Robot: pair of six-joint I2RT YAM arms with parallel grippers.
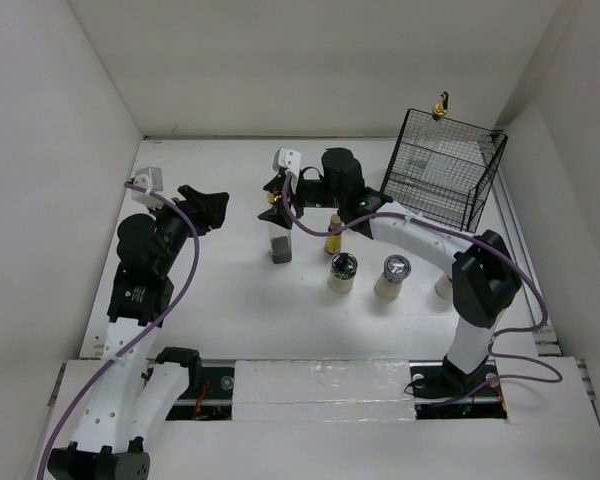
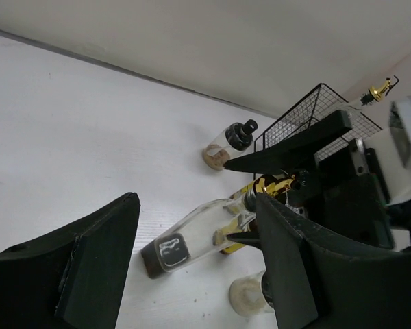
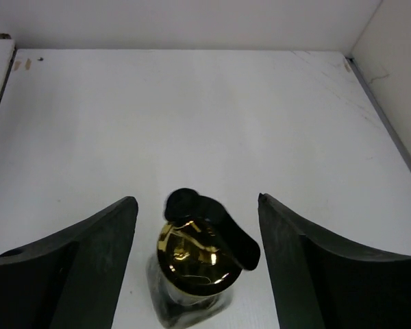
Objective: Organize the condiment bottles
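A tall clear glass bottle (image 1: 279, 238) with a gold pourer (image 3: 194, 259) and a dark base stands mid-table; it also shows in the left wrist view (image 2: 192, 240). My right gripper (image 1: 277, 192) is open, and in the right wrist view (image 3: 195, 199) its fingers straddle the pourer top without touching it. My left gripper (image 1: 212, 205) is open and empty, to the left of that bottle (image 2: 195, 197). A small amber bottle (image 1: 333, 236) stands just right of it. Two squat pale jars (image 1: 342, 271) (image 1: 392, 276) stand in front. Another gold pourer (image 1: 440, 104) rises at the basket.
A black wire basket (image 1: 445, 172) stands at the back right near the wall. A small jar with a dark lid (image 2: 227, 142) stands by the basket's left side. Another pale jar (image 1: 443, 288) is partly hidden by my right arm. White walls enclose the table.
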